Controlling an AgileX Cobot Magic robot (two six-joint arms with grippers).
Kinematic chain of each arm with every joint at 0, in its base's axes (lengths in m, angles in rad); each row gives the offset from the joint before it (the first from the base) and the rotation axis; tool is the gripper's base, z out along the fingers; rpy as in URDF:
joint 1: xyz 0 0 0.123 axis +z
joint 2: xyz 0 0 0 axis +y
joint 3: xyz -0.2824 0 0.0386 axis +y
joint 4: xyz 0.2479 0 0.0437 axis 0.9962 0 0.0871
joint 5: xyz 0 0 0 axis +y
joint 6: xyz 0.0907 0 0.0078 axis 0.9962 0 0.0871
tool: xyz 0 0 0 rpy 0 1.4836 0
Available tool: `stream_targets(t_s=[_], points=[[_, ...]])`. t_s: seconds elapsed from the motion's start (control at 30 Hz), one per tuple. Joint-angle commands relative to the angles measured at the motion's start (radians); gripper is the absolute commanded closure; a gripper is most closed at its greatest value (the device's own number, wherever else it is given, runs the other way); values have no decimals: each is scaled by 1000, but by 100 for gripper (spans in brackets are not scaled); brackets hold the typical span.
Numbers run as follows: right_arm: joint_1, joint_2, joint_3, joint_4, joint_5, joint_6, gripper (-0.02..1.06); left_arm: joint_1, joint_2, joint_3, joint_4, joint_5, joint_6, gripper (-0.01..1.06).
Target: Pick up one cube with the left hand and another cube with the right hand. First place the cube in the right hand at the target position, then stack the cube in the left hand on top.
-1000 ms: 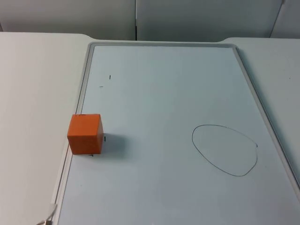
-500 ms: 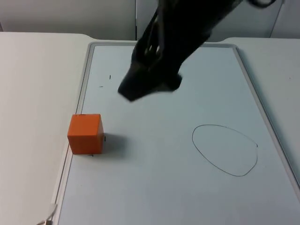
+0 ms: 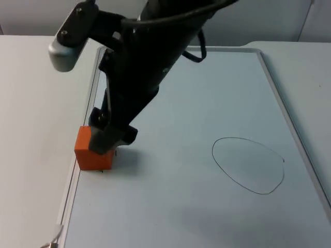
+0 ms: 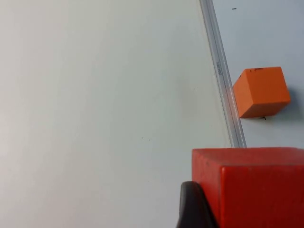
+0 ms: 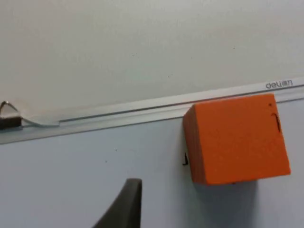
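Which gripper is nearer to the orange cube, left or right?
Right. The right gripper is above the orange cube; the left gripper, holding a red cube, is well away from it.

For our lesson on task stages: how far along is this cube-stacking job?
Done: the left gripper holds a red cube. In hand: the right gripper is above the orange cube, which sits on the whiteboard by its edge, not lifted. Left: grasp it, set it in the drawn outline, then stack the red cube on top.
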Motion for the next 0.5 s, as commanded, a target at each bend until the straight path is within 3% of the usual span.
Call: stream_targets(t_s=[0.0, 0.47], points=[[6, 52, -56, -2, 34, -9, 7, -9, -6, 1, -3, -1, -9, 83], [6, 190, -139, 13, 31, -45, 7, -9, -6, 1, -3, -1, -11, 83]])
